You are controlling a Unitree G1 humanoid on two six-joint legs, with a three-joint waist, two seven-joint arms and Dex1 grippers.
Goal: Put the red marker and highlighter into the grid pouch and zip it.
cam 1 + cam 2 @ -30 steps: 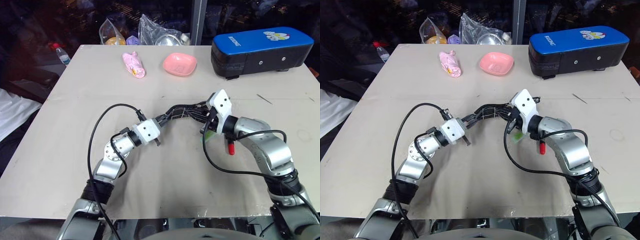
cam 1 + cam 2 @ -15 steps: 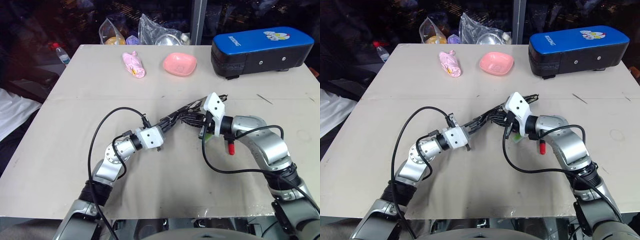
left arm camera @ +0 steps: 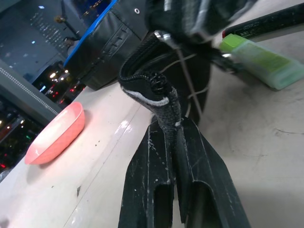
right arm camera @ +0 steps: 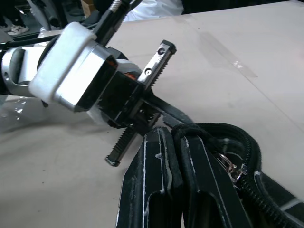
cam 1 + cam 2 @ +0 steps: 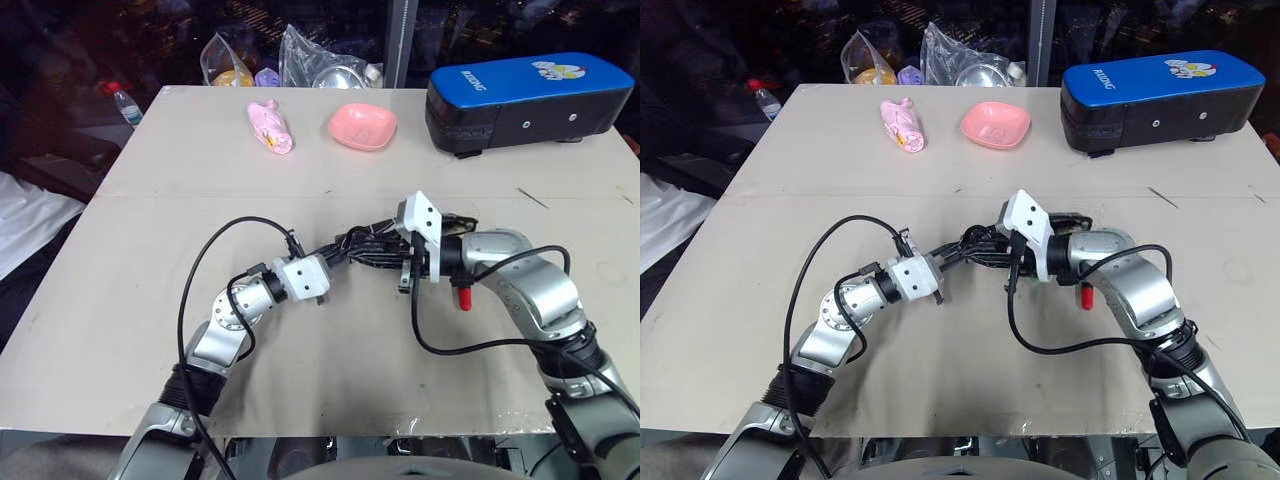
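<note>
Black grid pouch (image 3: pixel 156 90) hangs mid-table between my pincers: left gripper (image 3: pixel 173 142) and right gripper (image 4: pixel 176 142) both clamp its rim. Highlighter (image 3: pixel 261 59) and red marker (image 5: pixel 463 297) lie just beyond it; pink dish (image 5: pixel 361 127) and blue case (image 5: pixel 525 100) sit well apart.

The pouch (image 3: pixel 164 102), black with a dark zipper along its curled edge, hangs pinched by both grippers near its left end above the table, the rest reaching past the right fingers. My highlighter (image 3: pixel 260 59), light green with a brighter cap end, lies flat on the table just beyond it. The marker (image 5: pixel 463 297) lies close beside that, red end showing.
</note>
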